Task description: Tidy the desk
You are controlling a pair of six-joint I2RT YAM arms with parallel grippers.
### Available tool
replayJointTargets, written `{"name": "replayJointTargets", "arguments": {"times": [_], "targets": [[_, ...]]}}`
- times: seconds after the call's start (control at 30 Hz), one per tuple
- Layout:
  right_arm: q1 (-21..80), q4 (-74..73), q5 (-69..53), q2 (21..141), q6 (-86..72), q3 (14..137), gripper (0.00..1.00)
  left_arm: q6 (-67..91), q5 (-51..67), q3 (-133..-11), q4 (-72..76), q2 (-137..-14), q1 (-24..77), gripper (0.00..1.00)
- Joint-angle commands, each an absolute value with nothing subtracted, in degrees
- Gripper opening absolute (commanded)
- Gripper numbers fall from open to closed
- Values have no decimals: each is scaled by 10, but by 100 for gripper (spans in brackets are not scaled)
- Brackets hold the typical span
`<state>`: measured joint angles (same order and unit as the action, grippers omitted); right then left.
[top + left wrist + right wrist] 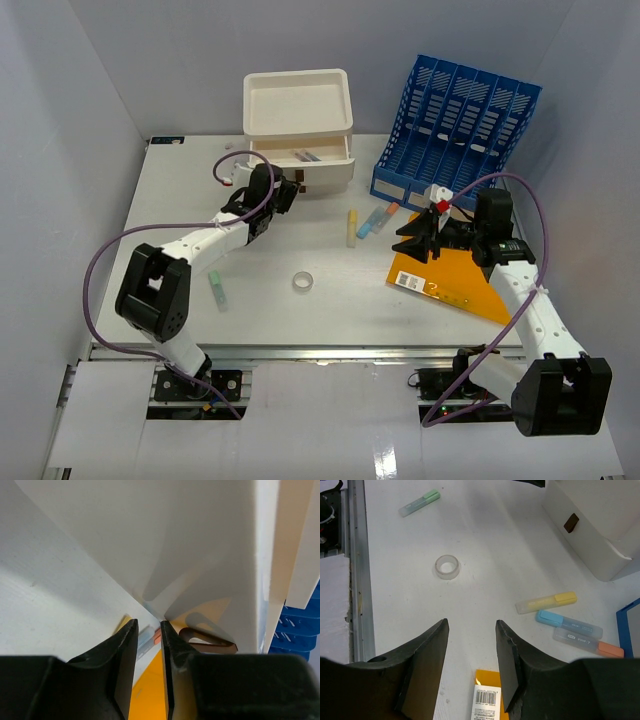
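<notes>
The left claw (288, 190) sits nearly pinched together, empty, right at the white drawer box (300, 125), whose open drawer (315, 160) already holds a few pens. The right claw (418, 240) hangs spread above the orange notebook (445, 280). Across the table (330, 320) lie a yellow highlighter (547, 602), blue highlighter (567, 621), green highlighter (420, 503) and tape roll (447, 566): most tidying looks undone.

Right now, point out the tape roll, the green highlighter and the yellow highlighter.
tape roll (447, 566), right wrist view, on its near rim.
green highlighter (419, 503), right wrist view, mid-barrel.
yellow highlighter (546, 602), right wrist view, mid-barrel.
</notes>
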<state>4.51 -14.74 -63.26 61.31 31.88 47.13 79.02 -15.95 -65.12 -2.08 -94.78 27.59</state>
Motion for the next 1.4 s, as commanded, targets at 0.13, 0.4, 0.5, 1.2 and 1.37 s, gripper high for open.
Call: {"name": "replayJointTargets", "arguments": {"times": [0.13, 0.4, 0.5, 1.2, 1.37], "targets": [[34, -129, -647, 598, 316, 475, 50, 775, -199, -754, -28, -980, 266, 45], [30, -129, -649, 600, 315, 475, 50, 766, -204, -791, -40, -1009, 254, 53], [27, -129, -650, 602, 315, 475, 50, 764, -194, -810, -41, -1026, 243, 54], [13, -130, -657, 605, 313, 474, 50, 733, -131, -833, -4, -1053, 205, 78], [8, -130, -661, 604, 312, 475, 50, 728, -120, -825, -3, -1054, 197, 83]]}}
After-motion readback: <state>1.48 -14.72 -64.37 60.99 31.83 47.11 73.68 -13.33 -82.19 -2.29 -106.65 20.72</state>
